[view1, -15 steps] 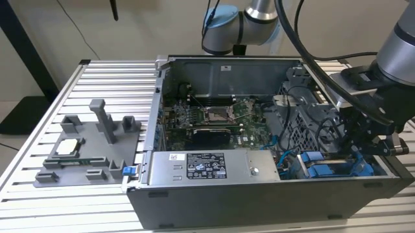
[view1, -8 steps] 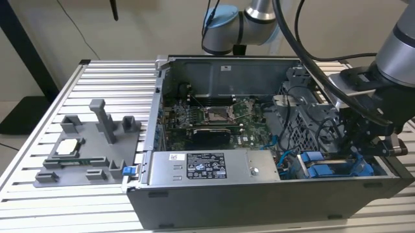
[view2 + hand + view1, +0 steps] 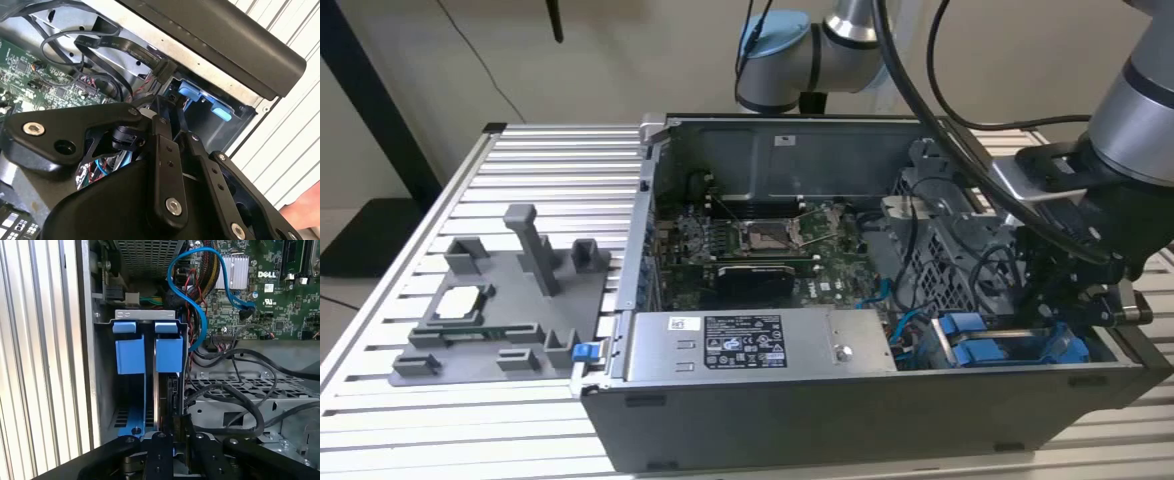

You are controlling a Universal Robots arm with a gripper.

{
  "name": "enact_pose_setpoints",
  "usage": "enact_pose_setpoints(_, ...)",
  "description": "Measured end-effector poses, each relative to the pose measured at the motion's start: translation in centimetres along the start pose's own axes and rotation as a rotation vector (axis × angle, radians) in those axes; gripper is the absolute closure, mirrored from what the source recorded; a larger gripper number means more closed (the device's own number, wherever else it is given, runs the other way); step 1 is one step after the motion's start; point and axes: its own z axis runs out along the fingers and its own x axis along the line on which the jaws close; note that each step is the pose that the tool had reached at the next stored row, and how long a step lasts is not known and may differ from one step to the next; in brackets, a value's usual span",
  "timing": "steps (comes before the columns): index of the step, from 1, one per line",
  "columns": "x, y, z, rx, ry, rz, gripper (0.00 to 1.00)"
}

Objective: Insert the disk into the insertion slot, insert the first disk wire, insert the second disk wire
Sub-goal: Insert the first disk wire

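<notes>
Low in the drive cage [image 3: 235, 390], the gripper [image 3: 180, 435] had its fingers close together at the black cable's connector beside the disk [image 3: 158, 390]. Disk stood on edge in the insertion slot [image 3: 145, 315], long axis running straight ahead of the fingertips toward the blue tabs [image 3: 131, 347].

Table [image 3: 400, 420] of ribbed, pale brushed metal slats. Computer case [image 3: 854, 420] in dark grey matt painted metal. Insertion slot [image 3: 145, 314] — bare grey sheet metal, edged with smooth, faintly shiny blue plastic tabs [image 3: 131, 355]. Perforated drive cage [image 3: 295, 390] of dull raw steel. Glossy blue cable [image 3: 200, 315]; matt black rubbery cables [image 3: 225, 355]. Gripper [image 3: 176, 432] — satin black metal with bright screw heads.
</notes>
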Motion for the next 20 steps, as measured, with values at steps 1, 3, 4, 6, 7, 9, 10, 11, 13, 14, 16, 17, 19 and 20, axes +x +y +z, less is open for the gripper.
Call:
enact_pose_setpoints(1,0.0,0.01,0.08,-0.0004,-0.0002,0.002,1.0)
enact_pose_setpoints(3,0.01,0.03,0.18,-0.0008,-0.002,0.002,0.0)
enact_pose_setpoints(4,0.01,0.02,0.17,-0.001,-0.002,0.002,0.0)
enact_pose_setpoints(6,-0.02,-0.02,-0.14,-0.004,-0.0022,0.003,0.0)
enact_pose_setpoints(7,-0.04,-0.05,-0.41,-0.0062,-0.0013,0.002,0.0)
enact_pose_setpoints(9,-0.07,-0.11,-0.94,-0.0097,-0.0014,0.003,0.0)
enact_pose_setpoints(10,-0.1,-0.14,-1.2,-0.0113,-0.0011,0.003,0.0)
enact_pose_setpoints(11,-0.11,-0.16,-1.39,-0.0126,-0.001,0.003,0.0)
enact_pose_setpoints(13,-0.14,-0.21,-1.77,-0.015,-0.0008,0.003,0.0)
enact_pose_setpoints(14,-0.15,-0.23,-1.91,-0.0173,-0.0006,0.003,0.0)
enact_pose_setpoints(16,-0.17,-0.26,-2.2,-0.0233,0.0005,0.004,0.0)
enact_pose_setpoints(17,-0.18,-0.28,-2.37,-0.0254,0.0008,0.004,0.0)
enact_pose_setpoints(19,-0.21,-0.32,-2.68,-0.0288,0.0022,0.004,0.0)
enact_pose_setpoints(20,-0.23,-0.33,-2.83,-0.0303,0.0034,0.004,0.0)
